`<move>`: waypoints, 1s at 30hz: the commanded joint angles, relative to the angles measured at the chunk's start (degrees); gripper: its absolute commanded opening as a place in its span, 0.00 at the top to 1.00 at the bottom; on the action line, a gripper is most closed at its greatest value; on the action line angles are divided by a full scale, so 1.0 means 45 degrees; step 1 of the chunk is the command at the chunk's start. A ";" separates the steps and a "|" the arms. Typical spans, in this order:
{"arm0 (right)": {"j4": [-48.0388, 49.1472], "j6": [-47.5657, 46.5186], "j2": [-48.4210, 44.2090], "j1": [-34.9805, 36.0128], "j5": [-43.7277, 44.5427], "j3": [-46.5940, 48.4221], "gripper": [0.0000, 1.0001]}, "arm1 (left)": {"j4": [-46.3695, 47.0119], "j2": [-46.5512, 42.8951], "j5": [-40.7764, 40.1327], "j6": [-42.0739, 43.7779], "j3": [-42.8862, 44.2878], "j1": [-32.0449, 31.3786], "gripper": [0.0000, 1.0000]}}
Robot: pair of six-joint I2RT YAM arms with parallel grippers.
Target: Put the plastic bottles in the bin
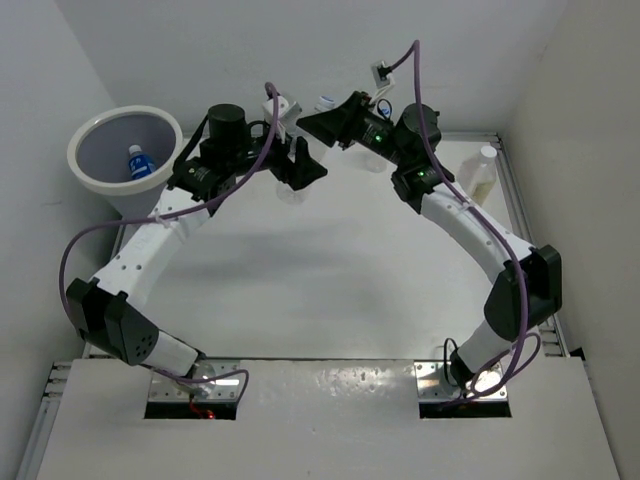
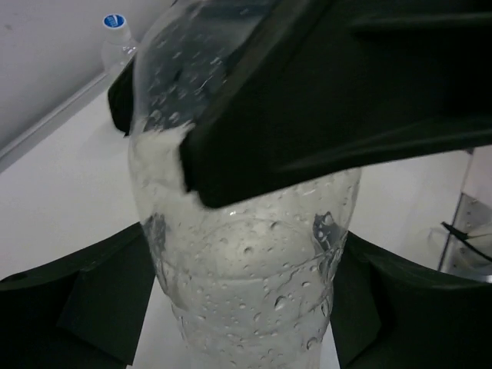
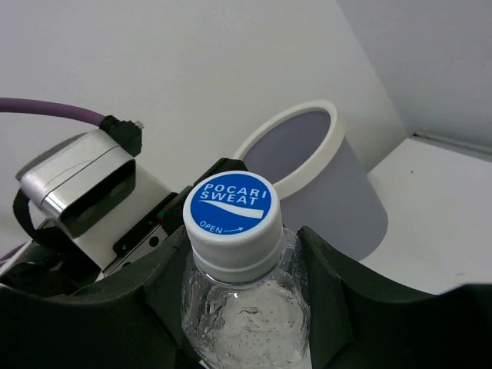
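Note:
A clear, droplet-covered plastic bottle (image 2: 246, 261) with a blue cap (image 3: 231, 204) hangs between both arms at the back of the table. My right gripper (image 3: 238, 300) is shut on it just under the cap. Lower down, my left gripper (image 2: 246, 315) has one finger on each side of the bottle's body. In the top view the two grippers meet, left (image 1: 298, 166) and right (image 1: 322, 124). The grey bin (image 1: 125, 150) with a white rim stands at the back left, with a blue-labelled bottle (image 1: 137, 160) inside it. Another blue-capped bottle (image 2: 115, 34) stands by the back wall. A whitish bottle (image 1: 483, 172) stands at the right.
The walls close in behind and on both sides of the table. The right arm's finger (image 2: 323, 100) crosses over the bottle in the left wrist view. The bin (image 3: 323, 184) stands just beyond the left wrist camera housing (image 3: 77, 181).

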 commanded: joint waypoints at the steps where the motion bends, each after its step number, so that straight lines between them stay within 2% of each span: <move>1: 0.0883 0.0827 -0.0766 0.0034 -0.0350 -0.0130 1.00 | 0.1300 -0.0014 0.0238 -0.1518 0.0304 0.0671 0.17; 4: 0.0846 0.1042 -0.0766 0.0034 -0.0428 -0.0072 1.00 | 0.1612 -0.0012 0.0649 -0.1793 0.0071 0.0925 0.32; 5: 0.0807 0.1023 -0.0708 -0.0024 -0.0428 -0.0072 0.95 | 0.1730 -0.0012 0.0766 -0.2006 0.0070 0.0926 0.44; 6: 0.0633 0.1062 -0.0649 -0.0102 -0.0409 -0.0033 0.82 | 0.1866 -0.0148 0.0883 -0.2337 0.0070 0.1119 0.51; 7: 0.0631 0.1081 -0.0552 -0.0199 -0.0312 0.0141 0.54 | 0.2100 -0.0265 0.1020 -0.2533 0.0070 0.1450 0.59; 8: 0.0360 0.1082 -0.0493 -0.0452 -0.0253 0.0201 0.48 | 0.2102 -0.0266 0.1021 -0.2748 0.0070 0.1647 0.77; 10: -0.0031 0.0966 -0.0258 -0.0883 0.0274 0.0590 0.38 | 0.2102 -0.0579 0.0633 -0.3218 0.0205 0.2541 0.90; 15: -0.0618 -0.0380 0.0599 -0.2736 0.1211 0.1685 0.35 | 0.1185 -0.0911 -0.0402 -0.3629 0.1473 0.5373 0.97; 16: -0.0793 -0.0789 0.0892 -0.2913 0.1348 0.1802 0.35 | 0.1029 -0.0911 -0.0617 -0.3784 0.2018 0.6539 0.97; 17: -0.0834 -0.0967 0.1146 -0.3263 0.1388 0.2035 0.35 | 0.0912 -0.0775 -0.1103 -0.3785 0.2313 0.7073 0.99; 20: -0.0990 -0.2603 0.1692 -0.3792 0.1701 0.2115 0.35 | 0.0580 -0.0365 -0.2177 -0.2987 0.3172 0.8673 0.99; 24: -0.0778 -0.4696 0.2260 -0.4047 0.2285 0.1804 0.36 | 0.0578 0.0142 -0.2649 -0.1971 0.3176 0.9926 0.99; 30: -0.0638 -0.7079 0.3957 -0.4262 0.2658 0.2073 0.35 | 0.0735 0.1100 -0.3041 -0.0992 0.2316 1.0866 0.97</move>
